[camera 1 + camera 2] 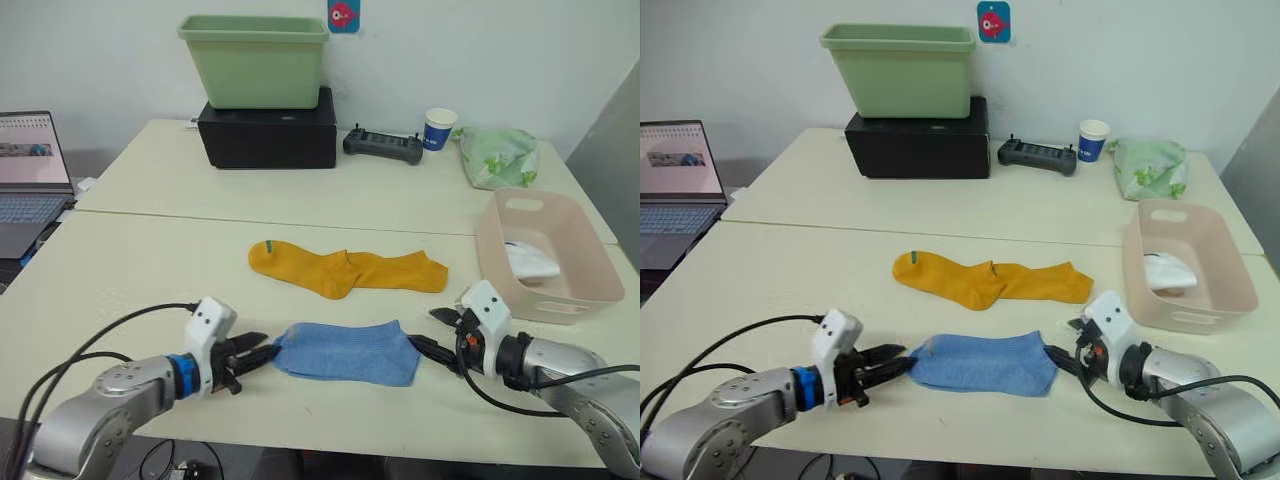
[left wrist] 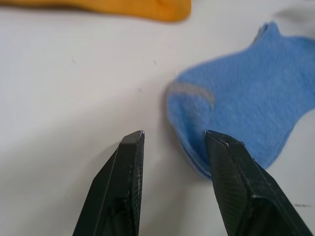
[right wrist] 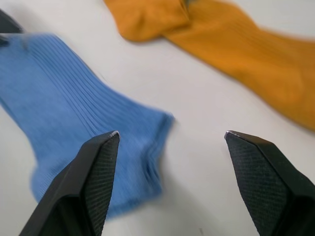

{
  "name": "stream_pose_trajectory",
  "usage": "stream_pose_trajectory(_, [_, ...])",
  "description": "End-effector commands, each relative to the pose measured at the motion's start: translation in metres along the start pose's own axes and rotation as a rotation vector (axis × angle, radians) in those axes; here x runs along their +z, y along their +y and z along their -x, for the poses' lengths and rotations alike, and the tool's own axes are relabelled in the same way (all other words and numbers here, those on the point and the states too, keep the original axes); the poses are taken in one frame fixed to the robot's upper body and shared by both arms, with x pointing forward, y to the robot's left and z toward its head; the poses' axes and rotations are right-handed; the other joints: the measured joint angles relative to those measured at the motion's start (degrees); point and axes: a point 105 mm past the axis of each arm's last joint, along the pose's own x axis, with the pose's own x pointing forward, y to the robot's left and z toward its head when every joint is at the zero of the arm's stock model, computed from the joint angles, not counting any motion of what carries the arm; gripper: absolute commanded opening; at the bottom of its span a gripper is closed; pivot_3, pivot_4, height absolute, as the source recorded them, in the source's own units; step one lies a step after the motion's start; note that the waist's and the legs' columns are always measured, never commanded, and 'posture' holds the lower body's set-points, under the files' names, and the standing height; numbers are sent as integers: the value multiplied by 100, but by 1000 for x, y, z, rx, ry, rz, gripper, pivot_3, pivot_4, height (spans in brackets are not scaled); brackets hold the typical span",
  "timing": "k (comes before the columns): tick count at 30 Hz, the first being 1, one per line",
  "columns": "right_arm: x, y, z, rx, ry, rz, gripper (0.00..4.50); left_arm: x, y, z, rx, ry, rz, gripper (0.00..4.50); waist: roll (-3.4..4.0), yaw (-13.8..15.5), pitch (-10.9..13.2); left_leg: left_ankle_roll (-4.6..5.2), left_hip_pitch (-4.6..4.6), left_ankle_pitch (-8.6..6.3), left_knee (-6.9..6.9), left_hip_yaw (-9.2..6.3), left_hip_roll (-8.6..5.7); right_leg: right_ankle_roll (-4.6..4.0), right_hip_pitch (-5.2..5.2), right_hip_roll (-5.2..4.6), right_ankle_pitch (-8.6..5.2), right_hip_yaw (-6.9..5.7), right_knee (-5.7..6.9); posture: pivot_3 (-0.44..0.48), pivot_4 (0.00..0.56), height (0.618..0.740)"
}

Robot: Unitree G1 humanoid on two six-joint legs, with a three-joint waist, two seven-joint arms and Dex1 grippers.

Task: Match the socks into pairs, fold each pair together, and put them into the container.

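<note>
Writing that can be read is scarce: the small blue sticker (image 1: pixel 993 21) on the wall bears a red fish figure and no legible words, the blue-and-white paper cup (image 1: pixel 439 128) has a band whose print is too small to make out, and the laptop (image 1: pixel 30 170) at the left edge shows a page too fine to read.

Light blue socks (image 1: pixel 345 351) lie flat near the front edge of the cream table (image 1: pixel 150 260), ribbed along the leg, with a pale grey patch at the toe end seen in the left wrist view. Whether this is one sock or two stacked cannot be told. Behind them, apart, two mustard-yellow socks (image 1: pixel 345 270) lie end to end and overlapping in the middle; the left one carries a small green mark.

The left gripper (image 1: pixel 250 355) sits at the left end of the blue socks, fingers narrowly parted, one fingertip (image 2: pixel 224 147) over the fabric edge, the other on bare table. The right gripper (image 1: pixel 437 336) is at the right end, fingers spread wide, one over the cuff and the other over bare table.

The pale pink basket (image 1: pixel 580 240) stands at the right, holding a white sock bundle (image 1: pixel 530 262). At the back stand a green plastic tub (image 1: pixel 255 60) on a black box (image 1: pixel 268 132), a black handheld controller (image 1: pixel 383 146) and a pale green patterned cloth bundle (image 1: pixel 498 155).
</note>
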Motion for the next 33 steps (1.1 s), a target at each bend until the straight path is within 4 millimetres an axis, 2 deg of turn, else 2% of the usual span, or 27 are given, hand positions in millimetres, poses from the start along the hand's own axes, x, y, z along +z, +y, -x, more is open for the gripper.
stream_pose_trajectory(1, [19,14,-7,61,-68,86,3291,27,3,5,-35,-72,-88,1825,0,2,0,0,0,0,0,1,-1,0,0,-1,0,0,0,0,150,719])
stream_pose_trajectory(4, [19,20,-18,100,-65,120,2506,35,-4,-3,-92,-61,-175,1078,-2,6,0,0,-2,0,2,2,-3,0,0,-2,0,1,-2,0,150,719])
stream_pose_trajectory(7, [11,33,-33,182,-29,167,1312,32,-28,-24,-209,-29,-241,42,-2,6,0,0,-2,0,2,1,-3,0,-1,-3,0,8,-3,0,150,719])
stream_pose_trajectory(10, [2,38,-40,220,5,194,370,20,-36,-38,-252,11,-246,0,-2,7,0,0,-3,0,2,3,-4,0,-2,-3,0,9,-2,0,150,719])
stream_pose_trajectory(11, [-4,39,-41,234,27,212,38,11,-37,-42,-261,56,-248,0,-2,8,0,0,-3,0,2,2,-2,0,-2,-2,0,8,-3,0,150,719])
stream_pose_trajectory(16, [-25,35,-36,238,102,279,38,-30,-18,-48,-169,238,-224,0,1,7,-1,2,1,0,2,0,0,-1,-2,4,1,2,5,0,150,719])
stream_pose_trajectory(18, [-34,33,-29,239,137,292,38,-43,-17,-47,-155,276,-199,0,4,9,-4,2,3,0,4,1,-1,-1,2,2,1,3,5,0,150,719])
stream_pose_trajectory(22, [-53,22,-17,196,208,328,38,-52,-25,-46,-166,295,-185,0,10,6,-34,3,15,0,4,1,-2,-1,13,0,0,9,3,0,150,719])
stream_pose_trajectory(25, [-57,10,-12,139,213,339,38,-52,-29,-46,-169,289,-183,0,5,2,-51,3,23,0,3,2,-1,0,23,2,0,6,3,0,150,719])
stream_pose_trajectory(26, [-56,8,-11,132,205,340,38,-51,-29,-46,-168,283,-186,0,5,2,-53,3,24,0,3,2,-2,0,23,2,0,6,3,0,150,719])
stream_pose_trajectory(30, [-5,18,-10,149,-35,293,38,-7,-44,-47,-233,85,-239,0,5,2,-49,3,19,0,5,2,-2,-1,20,1,0,11,3,0,150,719])
stream_pose_trajectory(33, [6,28,-18,172,-75,294,38,15,-54,-42,-299,43,-290,0,-3,4,-39,2,11,0,5,-1,0,-1,13,4,1,0,5,0,150,719])
